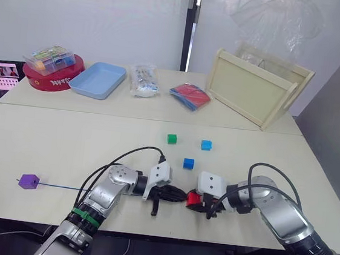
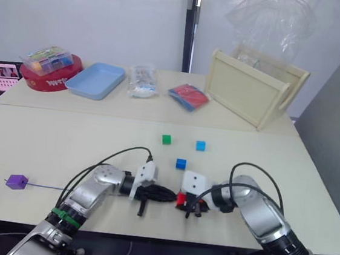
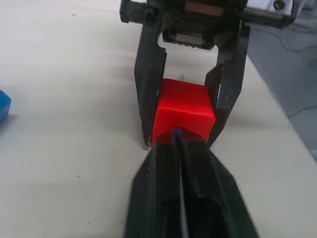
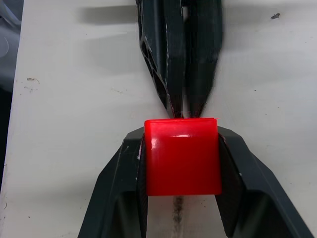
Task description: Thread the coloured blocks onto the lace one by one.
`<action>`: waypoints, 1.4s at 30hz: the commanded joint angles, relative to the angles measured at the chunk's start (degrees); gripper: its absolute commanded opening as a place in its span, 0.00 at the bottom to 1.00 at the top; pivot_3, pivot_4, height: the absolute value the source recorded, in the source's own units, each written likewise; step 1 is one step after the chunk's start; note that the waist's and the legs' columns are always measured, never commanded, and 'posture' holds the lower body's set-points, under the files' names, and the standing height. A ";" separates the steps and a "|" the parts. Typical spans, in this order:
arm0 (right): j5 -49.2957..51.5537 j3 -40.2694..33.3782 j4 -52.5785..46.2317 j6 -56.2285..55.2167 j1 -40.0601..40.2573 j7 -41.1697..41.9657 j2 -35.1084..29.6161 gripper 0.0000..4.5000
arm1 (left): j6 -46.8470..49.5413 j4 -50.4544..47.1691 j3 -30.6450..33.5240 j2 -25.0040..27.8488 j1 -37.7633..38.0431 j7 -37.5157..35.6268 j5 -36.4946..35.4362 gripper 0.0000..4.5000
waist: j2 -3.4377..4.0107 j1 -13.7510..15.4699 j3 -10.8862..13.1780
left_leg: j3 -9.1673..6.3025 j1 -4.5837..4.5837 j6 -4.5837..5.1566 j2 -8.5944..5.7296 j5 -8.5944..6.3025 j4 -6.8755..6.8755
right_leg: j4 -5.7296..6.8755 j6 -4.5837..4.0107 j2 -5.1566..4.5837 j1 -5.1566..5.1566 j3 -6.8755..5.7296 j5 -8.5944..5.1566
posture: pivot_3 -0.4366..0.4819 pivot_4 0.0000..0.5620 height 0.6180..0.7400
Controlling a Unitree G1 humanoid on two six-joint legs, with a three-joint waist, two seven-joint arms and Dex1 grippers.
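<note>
Red block (image 4: pixel 182 156) clamped in right end effector (image 1: pixel 197 201), left end effector (image 1: pixel 178 195) touching

Bare table (image 1: pixel 64 147) left of 3 loose cubes (image 1: pixel 188 163); boxes far back.

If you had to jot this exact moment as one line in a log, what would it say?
right pincer: shut on red block | left pincer: shut on lace, tip at red block | purple block: threaded | green, two blue: loose
</note>
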 commanded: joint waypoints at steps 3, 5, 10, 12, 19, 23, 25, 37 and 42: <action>-1.82 0.70 1.23 -0.76 -0.29 -1.27 0.79 0.26 | 1.54 -4.53 1.66 2.86 0.13 -1.92 -2.79 0.54 | 0.00 -0.12 0.00 | 0.00 0.02 0.00 0.01 0.00 -0.01 | 0.00 0.00 0.00 0.00 0.00 0.00 | 0.48 0.27 1.00; -0.09 -0.79 -0.10 0.83 -0.63 -0.94 1.01 0.50 | 0.89 -5.52 0.97 4.85 0.75 -3.66 -2.64 0.70 | 0.00 -0.14 0.00 | 0.00 0.02 0.00 0.02 0.00 -0.01 | 0.00 0.00 0.01 0.01 0.00 0.00 | 0.48 0.27 1.00; 1.72 -4.19 -5.36 5.15 0.04 -0.05 -2.43 0.86 | -6.42 -3.84 -0.29 3.88 1.35 -4.14 -1.16 1.00 | 0.03 0.55 0.03 | 0.00 -0.12 -0.01 -0.02 0.00 -0.01 | -0.04 0.00 -0.04 -0.07 0.00 0.00 | 0.48 0.27 1.00; 3.19 -5.98 -7.64 6.94 1.09 -0.08 -3.94 1.00 | -10.78 -1.17 -0.94 2.40 0.32 -2.67 0.90 1.00 | 0.02 1.28 0.04 | 0.00 -0.20 -0.01 -0.08 0.01 0.02 | -0.10 0.00 -0.11 -0.08 -0.04 0.00 | 0.48 0.27 1.00; 9.00 -16.66 -19.46 16.68 10.94 -1.63 -12.01 1.00 | -16.11 7.35 -3.65 -3.58 -3.33 -2.13 3.77 1.00 | -0.03 1.99 0.06 | 0.00 -0.36 0.00 -0.25 0.00 0.07 | -0.21 0.04 -0.25 -0.08 -0.08 0.01 | 0.48 0.27 1.00; 10.43 -20.86 -22.57 19.05 16.05 -4.75 -13.00 1.00 | -18.94 11.35 -4.14 -6.76 -5.57 -1.61 4.73 1.00 | -0.06 1.71 0.08 | -0.01 -0.31 0.01 -0.24 -0.01 0.05 | -0.17 0.04 -0.24 -0.08 -0.09 0.01 | 0.48 0.27 1.00; 10.93 -21.45 -22.97 19.34 16.75 -5.92 -12.95 1.00 | -19.73 12.43 -4.08 -7.35 -6.01 -1.98 4.91 1.00 | -0.07 1.47 0.08 | 0.00 -0.32 0.01 -0.24 0.00 0.06 | -0.15 0.04 -0.24 -0.08 -0.07 0.01 | 0.48 0.27 1.00; 7.29 -15.45 -17.42 14.75 16.38 -13.56 -8.51 1.00 | -21.25 14.80 -5.04 -6.60 -7.81 -5.33 6.02 0.27 | -0.07 1.51 0.08 | 0.00 -0.29 0.00 -0.25 0.00 0.07 | -0.14 0.05 -0.24 -0.07 -0.07 0.00 | 0.48 0.27 1.00; 7.63 -12.84 -14.18 14.39 16.09 -14.10 -5.73 0.66 | -20.23 13.68 -4.83 -6.26 -7.22 -4.93 5.98 0.27 | -0.07 1.23 0.08 | 0.00 -0.24 0.00 -0.24 0.00 0.06 | -0.12 0.05 -0.23 -0.05 -0.07 0.00 | 0.48 0.27 1.00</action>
